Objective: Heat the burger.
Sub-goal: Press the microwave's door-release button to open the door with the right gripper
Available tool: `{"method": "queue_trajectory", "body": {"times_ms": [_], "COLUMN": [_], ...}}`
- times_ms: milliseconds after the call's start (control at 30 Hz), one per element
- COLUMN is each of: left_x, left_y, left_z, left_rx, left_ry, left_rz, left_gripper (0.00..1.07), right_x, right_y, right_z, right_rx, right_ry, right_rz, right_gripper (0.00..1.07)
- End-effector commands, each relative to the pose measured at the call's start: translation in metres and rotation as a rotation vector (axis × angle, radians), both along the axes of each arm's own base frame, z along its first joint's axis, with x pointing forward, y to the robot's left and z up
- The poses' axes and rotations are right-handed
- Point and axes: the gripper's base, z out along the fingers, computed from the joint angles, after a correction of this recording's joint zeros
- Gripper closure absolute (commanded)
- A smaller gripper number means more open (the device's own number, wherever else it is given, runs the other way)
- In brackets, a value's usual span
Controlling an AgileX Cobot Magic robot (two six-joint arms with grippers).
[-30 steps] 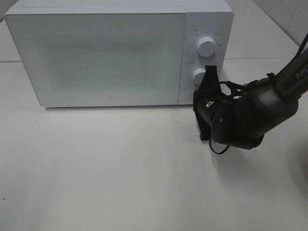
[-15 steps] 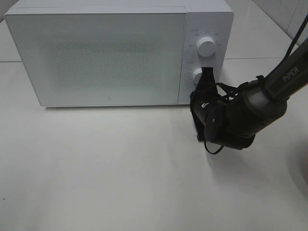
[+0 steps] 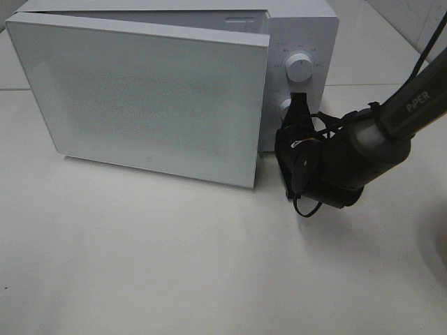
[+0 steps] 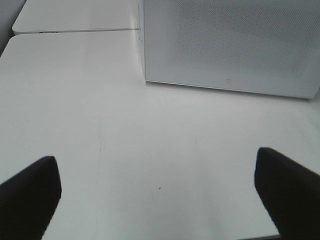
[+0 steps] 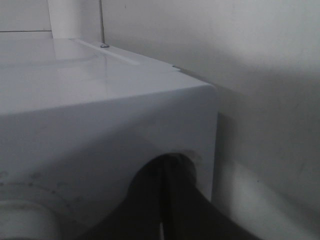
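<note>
The wide frosted white door [image 3: 147, 98] of the boxy white microwave oven [image 3: 300, 28] stands ajar. Its free edge swings out just beside your black right gripper [image 3: 299, 101], whose jaws are pressed together with nothing between them. The tip is against the control panel, close under the round white lower dial [image 3: 285, 108]. Judging by that, the latch is released and the step in hand is getting the door fully open. Draw the right gripper straight back from the panel rather than sideways, so it neither nudges the lower dial nor catches the door's edge. Then hook that free edge and sweep it wide around the hinge on the far left side. Keep the push gentle, because the oven sits loose on the matte white tabletop [image 3: 174, 265] and may slide. Your left gripper [image 4: 157, 195] hovers low over bare tabletop well away from the oven with its jaws spread wide and empty, clear of the path of the swing. The burger shows in none of the views, so you cannot place it yet; find it before reaching in.
</note>
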Motion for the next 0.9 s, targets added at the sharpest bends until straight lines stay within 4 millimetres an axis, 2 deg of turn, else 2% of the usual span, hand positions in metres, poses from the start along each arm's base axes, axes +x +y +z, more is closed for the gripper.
{"method": "queue_trajectory", "body": {"times_ms": [33, 400, 733, 900], "left_x": [-0.003, -0.003, -0.003, -0.003], "left_y": [-0.001, -0.001, -0.001, -0.001], "left_z": [0.000, 0.000, 0.000, 0.000], "left_rx": [0.000, 0.000, 0.000, 0.000], "left_ry": [-0.019, -0.019, -0.019, -0.019], "left_rz": [-0.005, -0.005, -0.005, -0.005], "left_gripper": [0.06, 0.06, 0.06, 0.06], "right_x": [0.030, 0.022, -0.003, -0.016], "right_y": [-0.012, -0.008, 0.000, 0.003], "right_z": [0.038, 0.032, 0.018, 0.017], "right_rx": [-0.031, -0.034, -0.026, -0.016], "right_ry": [-0.282, -0.184, -0.025, 0.016], "right_rz": [-0.060, -0.010, 0.067, 0.090], "right_gripper": [1.07, 1.07, 1.07, 1.07]}}
